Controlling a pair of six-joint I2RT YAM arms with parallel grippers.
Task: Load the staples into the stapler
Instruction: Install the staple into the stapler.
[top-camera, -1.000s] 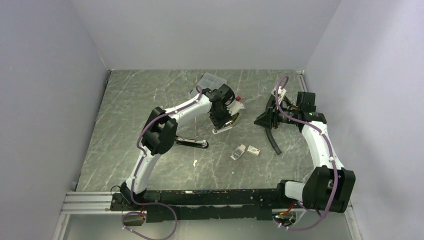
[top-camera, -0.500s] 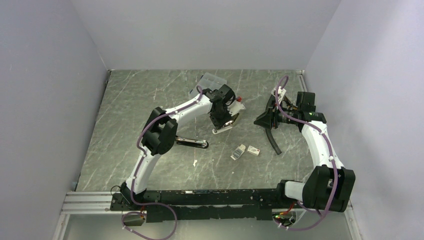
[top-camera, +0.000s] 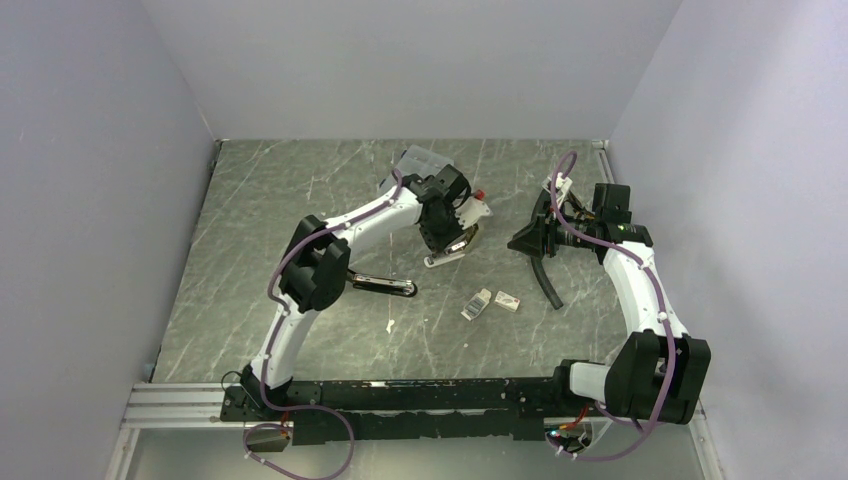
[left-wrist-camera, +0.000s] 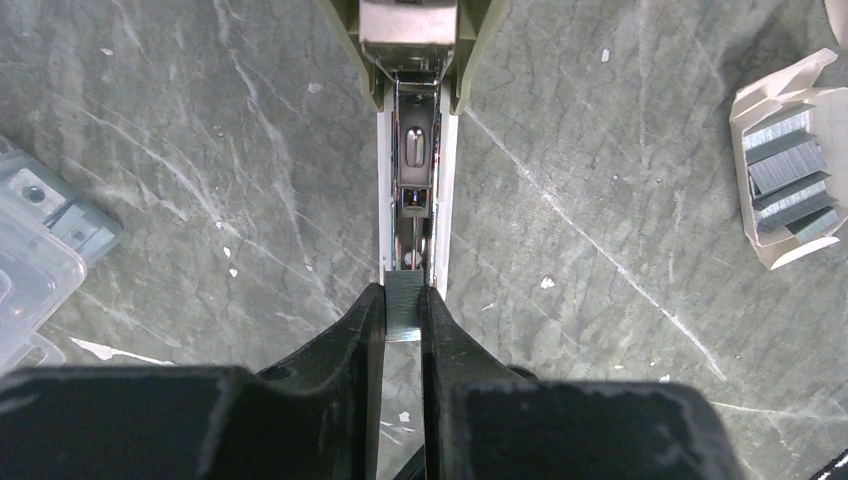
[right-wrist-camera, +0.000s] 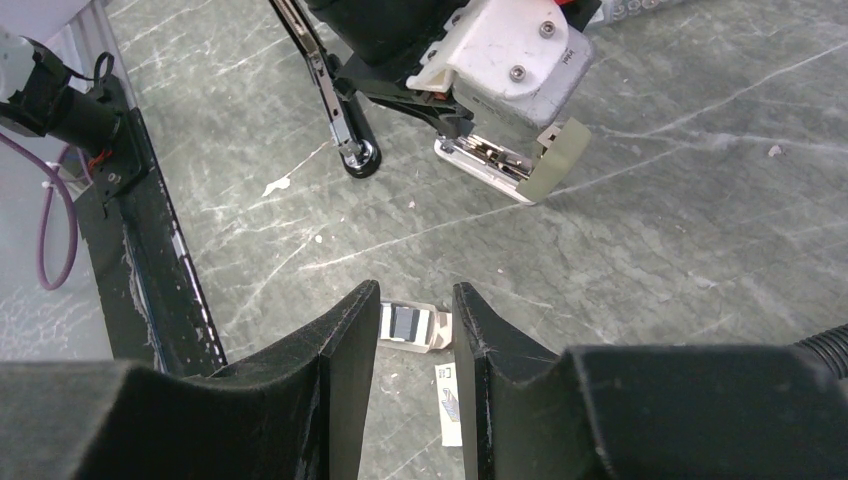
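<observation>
The left fingers (left-wrist-camera: 360, 340) are pinching a short staple strip (left-wrist-camera: 403, 310) between their tips, pressed in against its two sides. They are holding it at the near end of the stapler (left-wrist-camera: 410, 150), whose magazine channel is lying open and pointing straight away from the wrist camera; the strip is sitting in line with that channel, right at its mouth, though whether it is touching the rails is hard to tell. To the right, apart from the stapler, the white cardboard tray (left-wrist-camera: 742, 110) is resting on the grey marbled tabletop (left-wrist-camera: 600, 300) with more staples (left-wrist-camera: 790, 175) stacked inside, and its sleeve (top-camera: 508, 302) is lying just beside it. A clear compartment case (left-wrist-camera: 30, 270) is showing at the left edge. The right fingers (right-wrist-camera: 345, 370) are hovering spread apart above the tabletop, gripping nothing, with the tray visible far below through the gap.
</observation>
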